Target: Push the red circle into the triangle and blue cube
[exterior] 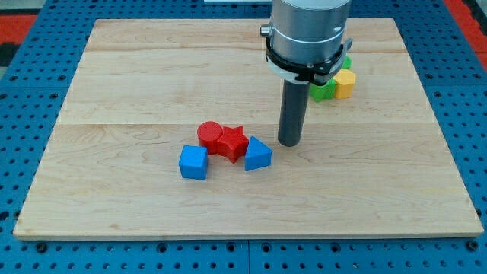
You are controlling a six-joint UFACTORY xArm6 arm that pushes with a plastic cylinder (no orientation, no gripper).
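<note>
My arm comes down from the view's top, its broad grey metal cylinder hanging upright above the pale wooden tabletop, with the straight dark rod dropping vertically from its underside. My tip sits on the wood just to the view's right of the cluster of blocks, close beside the blue triangular block but with a thin strip of bare wood between them, so I read it as not touching. There is no hand on this rig, so nothing is grasped or let go; the rod simply stands free.

The red round block lies at the upper left of the cluster, pressed against the red star-shaped block, which in turn meets the blue triangular block on its right. The blue cube sits just below and to the left of the red round block, very near it; I cannot tell whether they touch.

Partly hidden behind the arm, near the view's upper right, a green block and a yellow block rest side by side.
</note>
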